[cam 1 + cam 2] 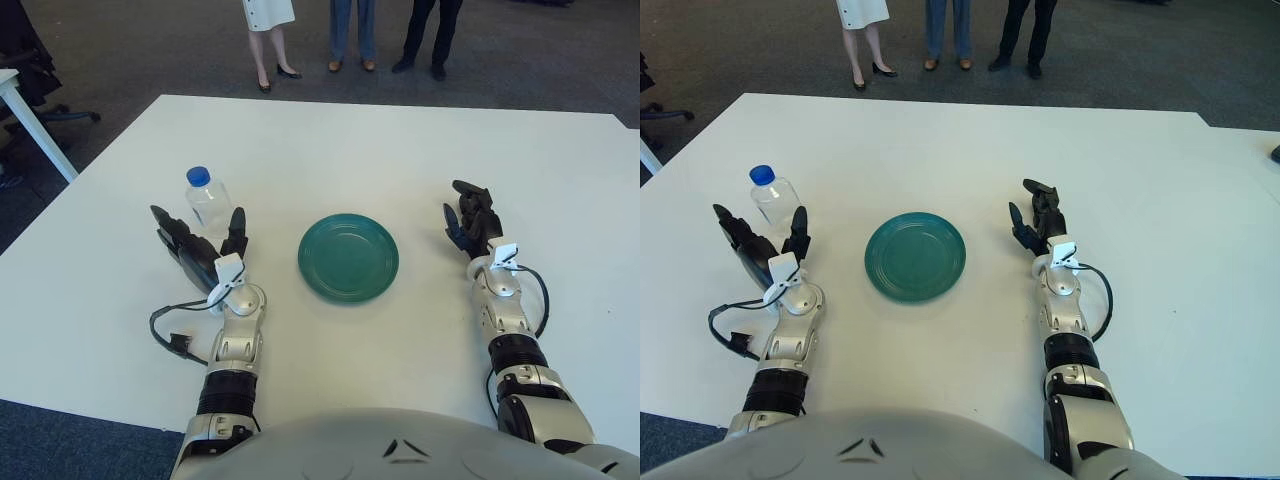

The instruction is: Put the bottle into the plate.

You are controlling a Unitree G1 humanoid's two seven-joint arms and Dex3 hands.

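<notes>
A clear plastic bottle (209, 201) with a blue cap stands upright on the white table, left of a round green plate (348, 257). My left hand (200, 247) is just in front of the bottle, fingers spread, holding nothing; its fingertips reach the bottle's base in the view. My right hand (472, 224) is to the right of the plate, fingers relaxed and empty. The plate holds nothing.
The white table (330, 140) stretches far back. Three people's legs (340, 35) stand beyond its far edge. A second white table's corner and a chair (30, 90) show at the far left. A black cable (170, 335) loops by my left wrist.
</notes>
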